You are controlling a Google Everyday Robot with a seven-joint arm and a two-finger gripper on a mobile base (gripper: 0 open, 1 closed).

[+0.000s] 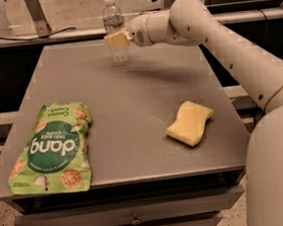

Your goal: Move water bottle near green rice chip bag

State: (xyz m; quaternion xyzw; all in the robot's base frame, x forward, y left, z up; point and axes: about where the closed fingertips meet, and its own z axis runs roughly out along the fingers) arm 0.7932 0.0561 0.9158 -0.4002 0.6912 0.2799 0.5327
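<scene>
**Worktop**: a flat, matte grey slab above drawers. It carries all three loose items.

**Arm**: smooth white jointed tubing. It reaches in from the right along the far edge, so that its tip meets the bottle side-on.

**Green rice chip bag**: a flat, glossy, bright-green pouch with crinkled edges. It lies face-up at the near left corner, well apart from the bottle.

**Sponge**: a soft yellow block with wavy edges, lying flat right of centre. It plays no part in the task.

**Water bottle**: small, clear ribbed plastic with a white cap and a dark label band. It stands upright near the far edge.

**Hand**: cream-coloured, level with the bottle's waist and overlapping it in view. Whether it is clenched on the bottle or released cannot be told. The stage appears to be the grasp, and the carry to the bag is not yet made.
</scene>
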